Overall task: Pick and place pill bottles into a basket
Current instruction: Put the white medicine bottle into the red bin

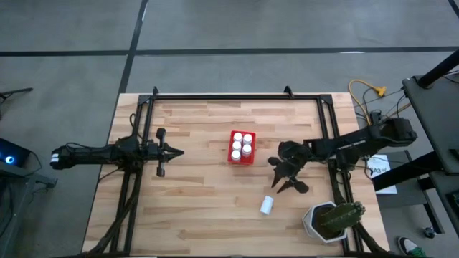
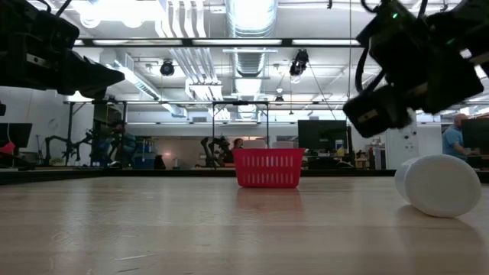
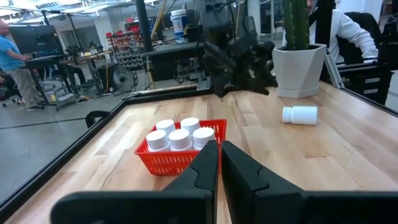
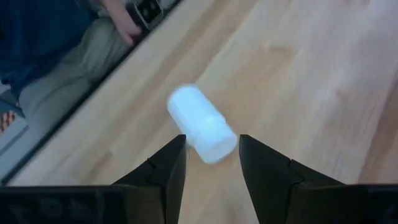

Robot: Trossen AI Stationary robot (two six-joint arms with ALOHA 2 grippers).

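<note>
The red basket (image 1: pixel 241 147) stands mid-table with several white pill bottles (image 3: pixel 180 138) upright in it. One more pill bottle (image 1: pixel 267 206) lies on its side on the wood, nearer the front edge; it also shows in the low view (image 2: pixel 442 186). My right gripper (image 4: pixel 211 149) hangs open just above and behind this bottle (image 4: pixel 202 124), slanting down toward it; its fingers are apart from it. In the high view, that gripper (image 1: pixel 287 182) is right of the basket. My left gripper (image 3: pixel 219 163) waits shut and level at the table's left (image 1: pixel 171 151), pointing at the basket.
A white pot with a green cactus (image 1: pixel 331 221) stands at the front right corner, close to the lying bottle. A dark frame rail (image 1: pixel 237 96) runs along the table's far edge and sides. People show in the room beyond the table.
</note>
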